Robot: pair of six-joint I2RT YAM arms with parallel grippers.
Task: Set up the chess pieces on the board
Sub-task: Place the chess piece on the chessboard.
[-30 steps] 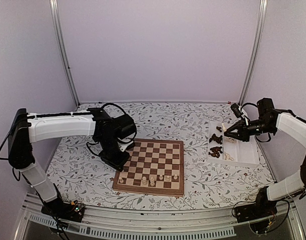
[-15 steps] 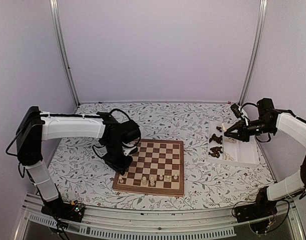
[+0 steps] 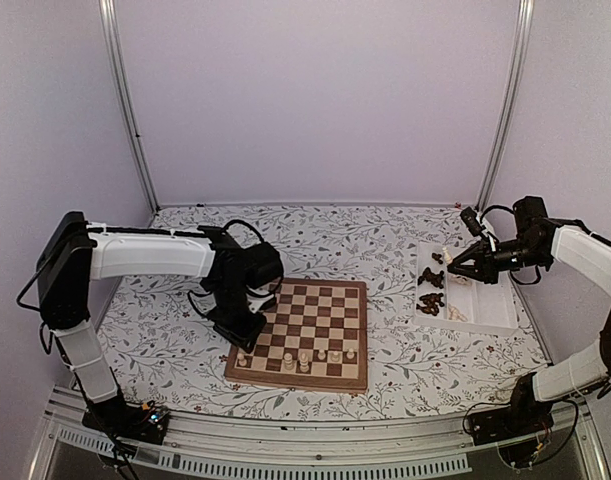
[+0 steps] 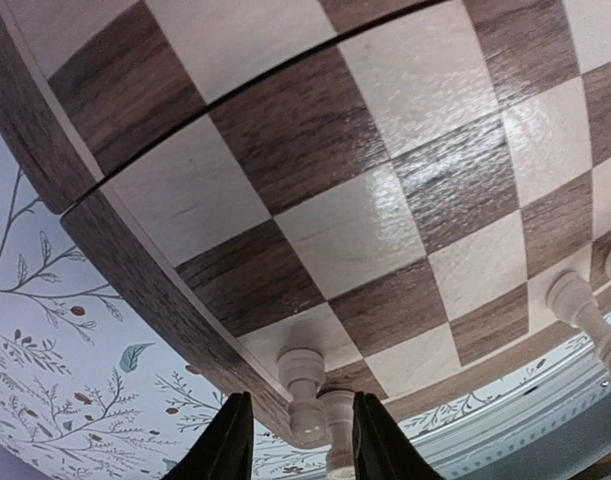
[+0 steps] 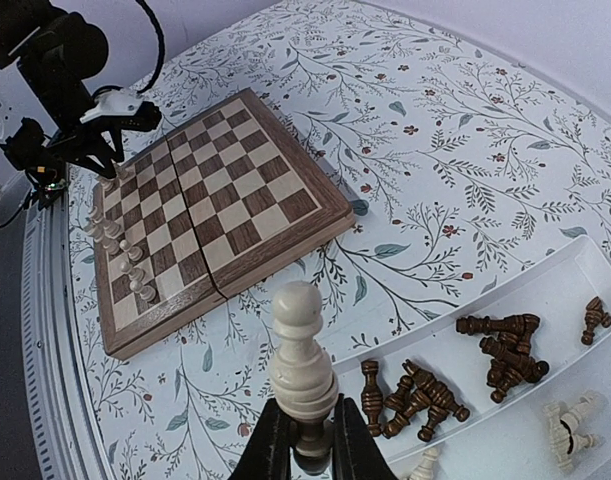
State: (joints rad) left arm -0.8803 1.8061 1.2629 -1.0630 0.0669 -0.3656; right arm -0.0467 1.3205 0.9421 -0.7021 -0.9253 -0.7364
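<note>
Watching remotely, I see my left claw [image 4: 302, 425] slightly parted around a pale piece [image 4: 303, 380] at the near-left corner of the board [image 3: 325, 320], while my right claw [image 5: 307, 415] pinches a cream pawn [image 5: 299, 350] above the white tray [image 3: 490, 300].

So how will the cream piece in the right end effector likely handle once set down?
The cream piece looks like rigid turned wood, so it probably won't flex in the right end effector. Tall and slim, it likely tips easily if nudged. Round in section, it may roll once down, like the dark pieces lying in the tray.
</note>
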